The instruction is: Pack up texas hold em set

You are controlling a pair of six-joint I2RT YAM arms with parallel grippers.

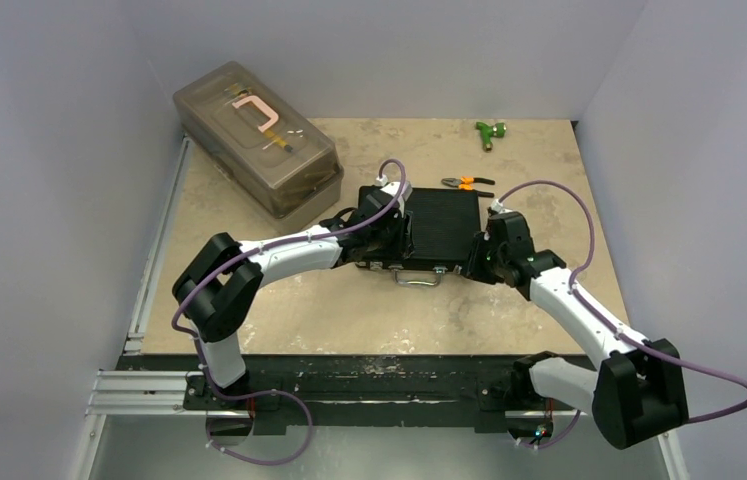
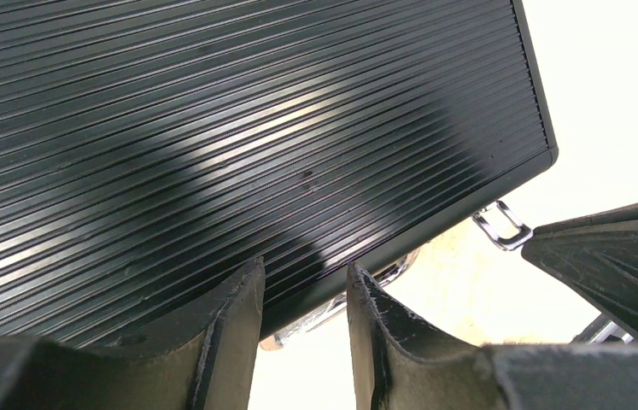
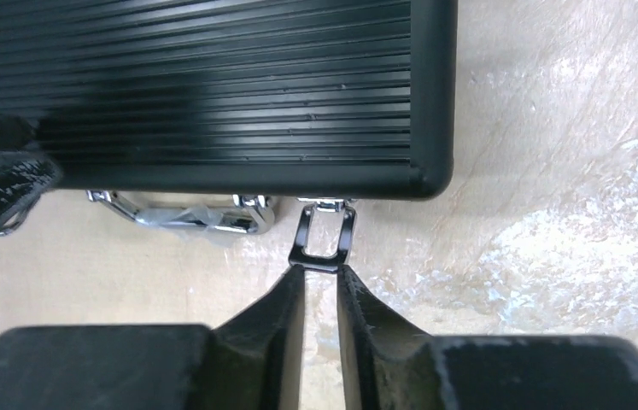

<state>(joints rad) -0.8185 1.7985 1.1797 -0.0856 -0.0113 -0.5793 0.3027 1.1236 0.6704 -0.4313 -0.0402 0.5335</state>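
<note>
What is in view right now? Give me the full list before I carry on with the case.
black ribbed briefcase: one, black, lid shut, flat at the table's middle
silver handle: one, chrome, on the case's near edge
silver latch loops: two seen, chrome, hanging off the near edge by the case's right and left corners
translucent grey-brown plastic box: one, lidded, far left corner
pink C-shaped piece: one, at the box's top; on or under the lid unclear
orange-handled pliers: one, just beyond the case
green object: one, small, far edge; type unclear
beige table: one, mottled
left gripper: fingers apart, over the case's near left edge
right gripper: fingers close together, tips at the right latch loop
</note>
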